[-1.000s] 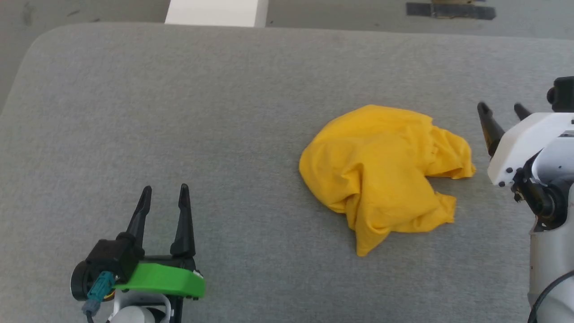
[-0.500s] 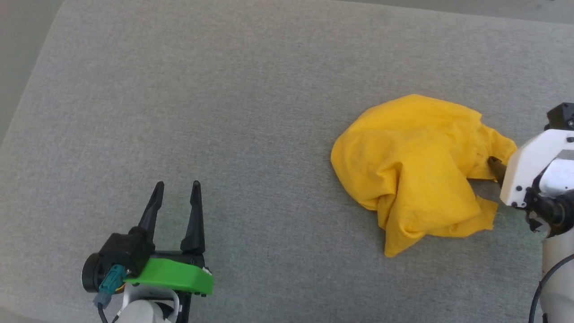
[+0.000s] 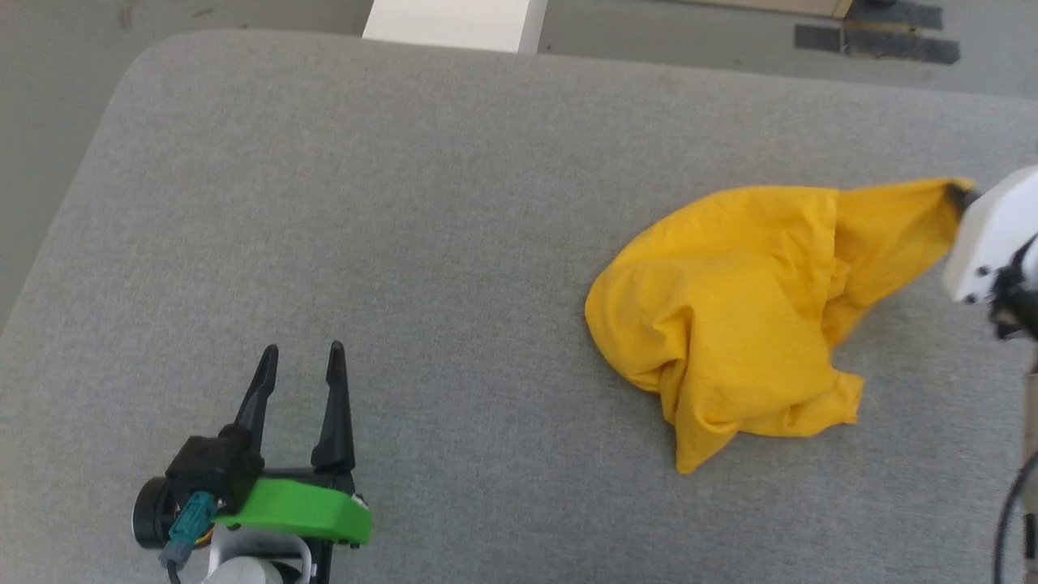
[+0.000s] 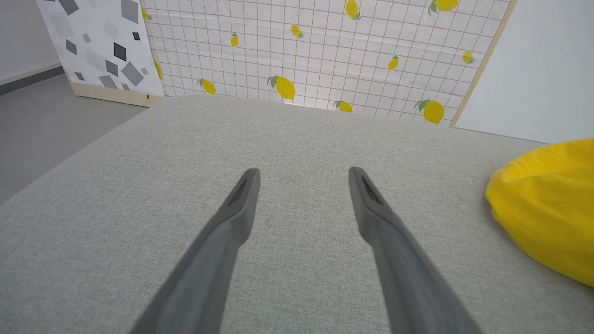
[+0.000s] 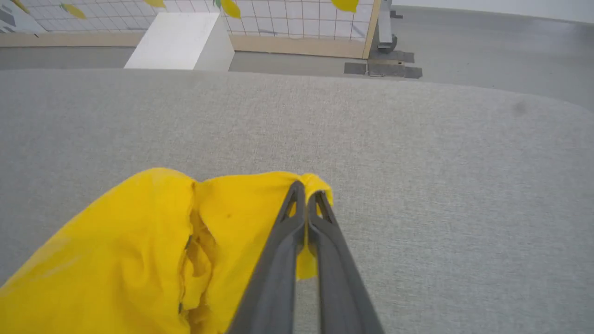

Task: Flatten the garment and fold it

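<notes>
Right tool (image 5: 306,190) pinching yellow garment (image 3: 730,324) corner, left tool (image 3: 302,350) spread over grey cushion (image 3: 405,203)

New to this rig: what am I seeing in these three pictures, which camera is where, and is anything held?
This is a two-armed robot; each arm ends in a gripper with two long dark fingers. The head view looks down from the robot's head onto a grey padded surface, where a crumpled yellow garment lies. The left gripper, at the lower left, has its fingers apart and holds nothing. The right gripper, at the right edge, is shut on a corner of the garment, which stretches out toward it. The other two pictures come from wrist cameras, each looking along its own fingers: the left shows spread fingers above bare surface, the garment off to one side; the right shows fingers pinched together on yellow cloth.
</notes>
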